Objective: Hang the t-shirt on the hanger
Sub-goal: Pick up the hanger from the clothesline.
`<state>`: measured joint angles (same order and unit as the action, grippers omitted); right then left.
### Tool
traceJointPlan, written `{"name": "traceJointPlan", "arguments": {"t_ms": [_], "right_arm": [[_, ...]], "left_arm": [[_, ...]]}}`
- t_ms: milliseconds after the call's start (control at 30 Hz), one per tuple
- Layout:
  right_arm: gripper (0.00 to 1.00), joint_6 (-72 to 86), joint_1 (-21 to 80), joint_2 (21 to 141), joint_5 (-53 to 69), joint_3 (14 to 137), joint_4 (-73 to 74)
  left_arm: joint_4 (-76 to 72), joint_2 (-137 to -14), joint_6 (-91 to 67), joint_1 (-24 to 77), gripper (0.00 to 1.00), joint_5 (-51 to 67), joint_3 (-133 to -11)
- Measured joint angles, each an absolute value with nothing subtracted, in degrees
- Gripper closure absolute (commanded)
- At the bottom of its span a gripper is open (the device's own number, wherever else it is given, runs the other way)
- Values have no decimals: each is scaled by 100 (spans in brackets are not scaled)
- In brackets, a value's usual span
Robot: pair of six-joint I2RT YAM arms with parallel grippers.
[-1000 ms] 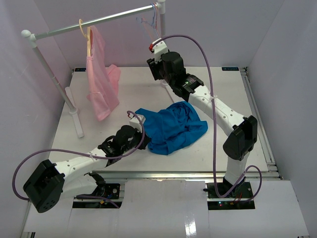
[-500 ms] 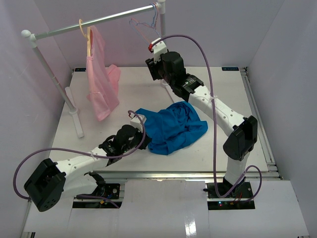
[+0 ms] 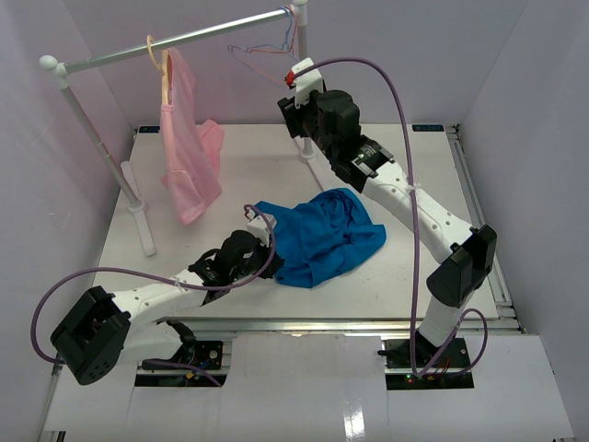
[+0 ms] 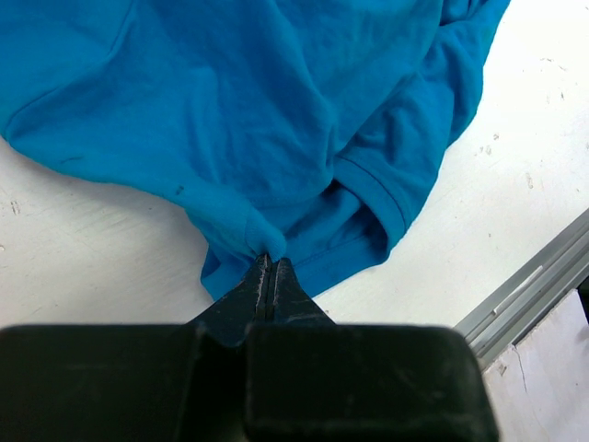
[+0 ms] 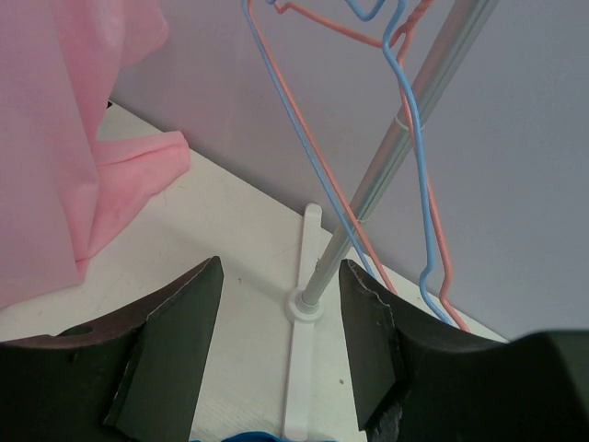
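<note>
The blue t-shirt (image 3: 322, 235) lies crumpled on the white table, front of centre. My left gripper (image 3: 260, 250) is at its left edge, and in the left wrist view (image 4: 268, 262) it is shut on a small fold of the t-shirt (image 4: 276, 110). The light-blue hanger (image 3: 292, 33) hangs at the right end of the rail, next to a thin pink hanger (image 5: 313, 138). My right gripper (image 5: 281, 267) is open and empty, raised near the rack's right post, with the light-blue hanger (image 5: 416, 166) above and to its left, apart from it.
A pale pink garment (image 3: 189, 138) hangs on a cream hanger on the rail (image 3: 175, 41) at the left. The rack's right post (image 5: 368, 203) and its white base (image 5: 302, 313) stand between my right fingers. The left post (image 3: 138, 207) stands left. The table's metal front edge (image 4: 534, 285) is close.
My right arm has lifted and shifted slightly right, and the two thin hangers have swung out to the left. My left gripper has crept a little right, still holding the t-shirt.
</note>
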<state>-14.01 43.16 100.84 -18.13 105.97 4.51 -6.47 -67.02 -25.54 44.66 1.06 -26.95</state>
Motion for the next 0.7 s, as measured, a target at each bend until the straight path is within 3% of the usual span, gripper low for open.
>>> {"name": "traceJointPlan", "arguments": {"t_ms": [700], "right_arm": [[39, -1443, 3777, 9716, -1704, 10094, 315]], "left_arm": [[-657, -6804, -2555, 4475, 100, 347, -2698]]}}
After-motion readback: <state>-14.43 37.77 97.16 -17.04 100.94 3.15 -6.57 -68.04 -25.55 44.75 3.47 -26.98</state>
